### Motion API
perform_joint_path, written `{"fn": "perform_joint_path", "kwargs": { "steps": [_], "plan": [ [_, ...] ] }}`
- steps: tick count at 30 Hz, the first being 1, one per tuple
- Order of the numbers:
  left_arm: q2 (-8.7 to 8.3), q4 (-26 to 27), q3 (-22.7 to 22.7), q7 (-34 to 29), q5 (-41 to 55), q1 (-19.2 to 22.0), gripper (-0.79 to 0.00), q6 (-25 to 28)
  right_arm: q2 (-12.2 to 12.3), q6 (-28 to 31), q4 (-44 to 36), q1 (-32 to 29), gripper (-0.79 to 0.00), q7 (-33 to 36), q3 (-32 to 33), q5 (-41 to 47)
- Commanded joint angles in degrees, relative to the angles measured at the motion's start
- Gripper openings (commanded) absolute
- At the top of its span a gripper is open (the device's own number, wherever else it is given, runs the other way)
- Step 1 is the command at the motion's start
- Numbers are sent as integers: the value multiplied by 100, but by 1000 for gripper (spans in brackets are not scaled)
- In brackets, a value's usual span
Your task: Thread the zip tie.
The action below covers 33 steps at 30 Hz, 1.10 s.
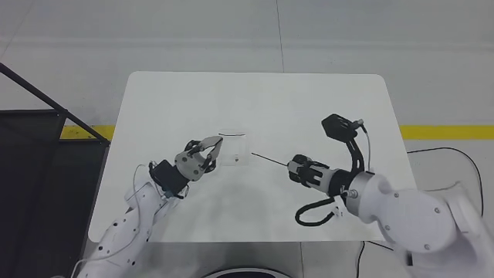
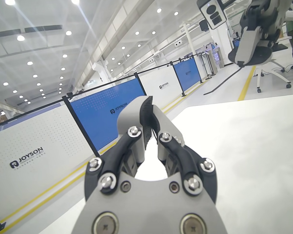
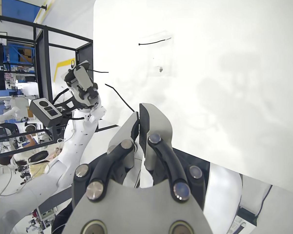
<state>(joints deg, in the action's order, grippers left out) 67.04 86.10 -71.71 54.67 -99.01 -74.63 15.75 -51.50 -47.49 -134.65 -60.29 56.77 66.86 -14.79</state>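
My right gripper [image 1: 289,165] [image 3: 138,116] is shut on the end of a thin black zip tie [image 1: 270,160] [image 3: 119,97], whose free tip points across the table toward the other arm. In the left wrist view this gripper [image 2: 240,64] hangs high with the tie [image 2: 222,83] slanting down from it. My left gripper [image 1: 211,149] [image 2: 150,110] [image 3: 88,68] is shut, and a short black zip tie strand [image 3: 100,71] sticks out of it toward the right one's tie. The two black tips sit close together but apart.
A clear plastic tray [image 1: 234,134] [image 3: 169,57] lies flat on the white table [image 1: 309,108] just beyond the left gripper. A further black zip tie [image 3: 152,42] lies across it. Black frames and barriers stand off the table's left side.
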Motion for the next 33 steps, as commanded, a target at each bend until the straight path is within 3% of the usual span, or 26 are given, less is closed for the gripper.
{"fn": "perform_joint_path", "kwargs": {
  "steps": [1,12,22,25,33],
  "plan": [
    [8,-53,33,-12,20,44,-785,-19,31,-21,0,138,-785,-19,-102,158],
    [46,-193,216,-14,61,206,-785,-66,276,-213,109,864,-785,-210,-741,1038],
    [58,-364,322,438,18,285,-785,-130,300,-1051,799,2257,-785,-1049,-1520,2996],
    [66,-403,336,517,77,299,-785,-177,299,-1051,1101,2653,-785,-1049,-1757,3376],
    [66,-403,336,517,77,299,-785,-177,300,-1051,1126,2687,-785,-1049,-1775,3406]
  ]
}}
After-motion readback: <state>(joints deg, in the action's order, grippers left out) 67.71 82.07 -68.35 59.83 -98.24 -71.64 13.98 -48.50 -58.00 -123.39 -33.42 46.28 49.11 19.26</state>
